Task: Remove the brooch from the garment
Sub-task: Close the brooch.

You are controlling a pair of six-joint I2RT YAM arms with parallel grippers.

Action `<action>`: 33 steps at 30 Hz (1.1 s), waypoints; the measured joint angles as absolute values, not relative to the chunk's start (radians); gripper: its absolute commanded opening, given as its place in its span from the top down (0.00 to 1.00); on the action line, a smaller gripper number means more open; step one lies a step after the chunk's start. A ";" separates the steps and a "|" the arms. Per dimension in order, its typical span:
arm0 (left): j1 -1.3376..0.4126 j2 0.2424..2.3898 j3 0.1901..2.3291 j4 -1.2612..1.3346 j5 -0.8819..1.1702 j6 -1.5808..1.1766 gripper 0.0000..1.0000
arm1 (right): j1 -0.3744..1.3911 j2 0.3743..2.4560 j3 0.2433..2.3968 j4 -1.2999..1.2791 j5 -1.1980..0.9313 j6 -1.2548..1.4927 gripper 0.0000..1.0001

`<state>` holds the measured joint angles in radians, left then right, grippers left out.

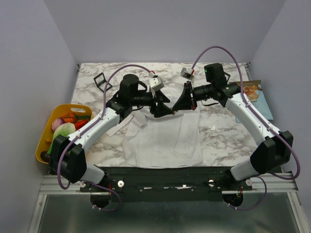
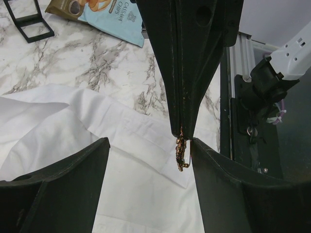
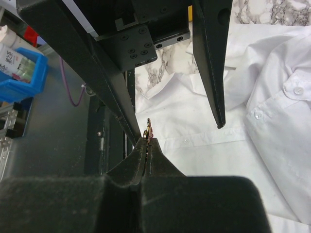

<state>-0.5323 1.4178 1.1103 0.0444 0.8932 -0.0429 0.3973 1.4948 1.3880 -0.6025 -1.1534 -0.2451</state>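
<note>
The garment (image 1: 163,138) is a white shirt spread flat on the marble table, also seen in the left wrist view (image 2: 73,121) and the right wrist view (image 3: 272,116). My right gripper (image 3: 147,141) is shut on the brooch (image 3: 149,127), a tiny gold and reddish pin seen edge-on. The brooch (image 2: 181,154) hangs from the right gripper's tips, raised over the shirt's collar area. My left gripper (image 2: 149,141) is open and straddles the brooch, with one finger (image 2: 228,189) almost touching it. In the top view both grippers meet tip to tip above the shirt, where the brooch is just a tiny speck.
A yellow basket (image 1: 46,127) of toy vegetables hangs off the table's left edge. Black square frames (image 1: 100,80) lie at the back left, and a snack packet (image 1: 255,97) at the right. A blue bin (image 3: 19,73) sits beyond the table's edge.
</note>
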 measured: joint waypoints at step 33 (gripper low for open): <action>-0.495 1.423 1.097 0.076 0.918 -0.091 0.13 | 0.397 1.496 1.386 -0.601 -1.150 -0.244 0.99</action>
<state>-0.4946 1.4227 1.0966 0.0765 0.9176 -0.0906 0.3973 1.4960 1.3861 -0.6010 -1.1503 -0.2443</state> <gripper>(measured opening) 0.862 0.013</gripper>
